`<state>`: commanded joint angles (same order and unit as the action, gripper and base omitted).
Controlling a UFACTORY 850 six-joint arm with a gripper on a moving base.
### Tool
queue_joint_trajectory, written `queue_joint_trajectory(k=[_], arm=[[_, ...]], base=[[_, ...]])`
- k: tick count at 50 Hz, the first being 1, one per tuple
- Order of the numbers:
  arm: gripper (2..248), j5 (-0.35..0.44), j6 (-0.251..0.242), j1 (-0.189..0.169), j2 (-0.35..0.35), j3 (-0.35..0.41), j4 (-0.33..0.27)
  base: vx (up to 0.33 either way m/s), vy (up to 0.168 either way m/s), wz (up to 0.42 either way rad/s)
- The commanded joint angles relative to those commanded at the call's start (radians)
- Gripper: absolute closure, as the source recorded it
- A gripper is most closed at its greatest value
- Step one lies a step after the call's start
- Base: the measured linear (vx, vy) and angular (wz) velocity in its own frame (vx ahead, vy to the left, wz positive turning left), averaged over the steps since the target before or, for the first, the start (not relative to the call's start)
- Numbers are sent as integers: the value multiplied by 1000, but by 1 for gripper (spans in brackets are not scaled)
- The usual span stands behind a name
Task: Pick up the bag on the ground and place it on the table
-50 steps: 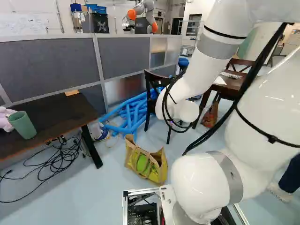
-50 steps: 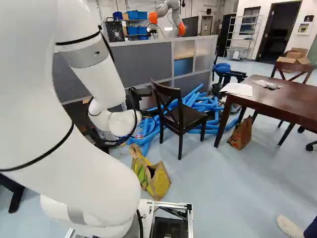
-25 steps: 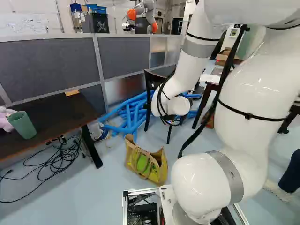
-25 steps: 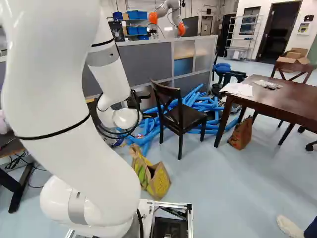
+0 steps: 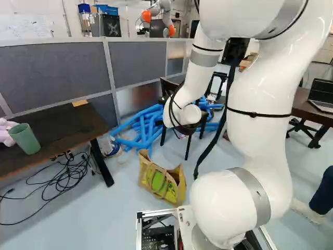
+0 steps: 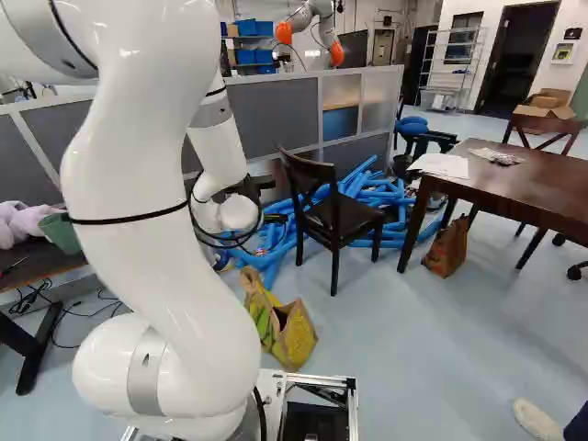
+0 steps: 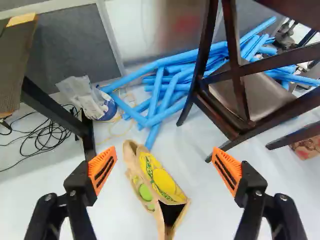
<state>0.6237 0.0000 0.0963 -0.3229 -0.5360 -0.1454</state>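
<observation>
Claw [image 7: 164,167]: wide, orange pads [image 7: 102,170] well apart. Bag [image 5: 178,185]: on the floor [image 5: 125,219], ahead of the claw, near the blue tubes [image 5: 140,127] and dark chair [image 6: 342,216]. Brown table [image 6: 496,184]: at right, right base view.

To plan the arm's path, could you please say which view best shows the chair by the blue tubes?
The right base view, showing the chair whole. In the left base view, the arm hides part; the wrist view crops its back.

Overlapping base views forward, wrist view downward
</observation>
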Motion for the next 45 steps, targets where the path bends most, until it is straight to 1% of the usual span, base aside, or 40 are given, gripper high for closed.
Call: queue_joint_trajectory(k=[23,34,38,45], arm=[[3,-66,0,55,-151,-126,-3],[3,-90,0,63,-199,-155,-3],[3,-97,-17,64,-214,-163,-3],[3,-107,-77,64,-240,-175,-3]], base=[[0,0,0],[0,0,0],[0,0,0],[0,0,0]])
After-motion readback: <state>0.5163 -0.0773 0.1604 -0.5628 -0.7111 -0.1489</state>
